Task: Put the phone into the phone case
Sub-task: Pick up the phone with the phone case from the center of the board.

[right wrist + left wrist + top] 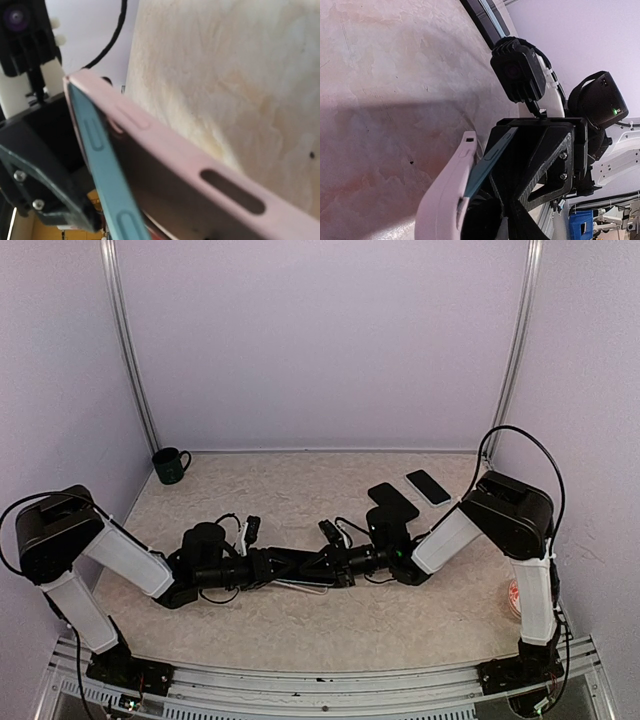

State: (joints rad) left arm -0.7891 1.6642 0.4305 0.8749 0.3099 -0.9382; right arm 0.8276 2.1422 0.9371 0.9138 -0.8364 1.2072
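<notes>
Insertion step, partway done by my read: teal phone (102, 160) sits at an angle in pink case (200, 165), meeting the rim at one corner and gaping away from it further along, so not seated. Both sit low over the tabletop (300, 490) at its centre, between the two arms, which meet nose to nose; cannot tell if the case touches the surface. Left fingers (285, 566) come in from the left end of the case, right fingers (345, 562) from the right end. Neither wrist view shows its own fingertips cleanly because case and phone fill the frame, but the left pair is most likely clamped and the right pair is opening. Left wrist view shows the same wedge: phone edge tilting out of the case, the other arm's black fingers close behind it. Next move, as a guess: one side pins the case while the other presses the raised phone edge down until the rim lips over it all round. Risk: phone slides out the gaping side. Green mug (170, 465) rear left and dark flat slabs (392, 500) rear right lie well apart from the work.
</notes>
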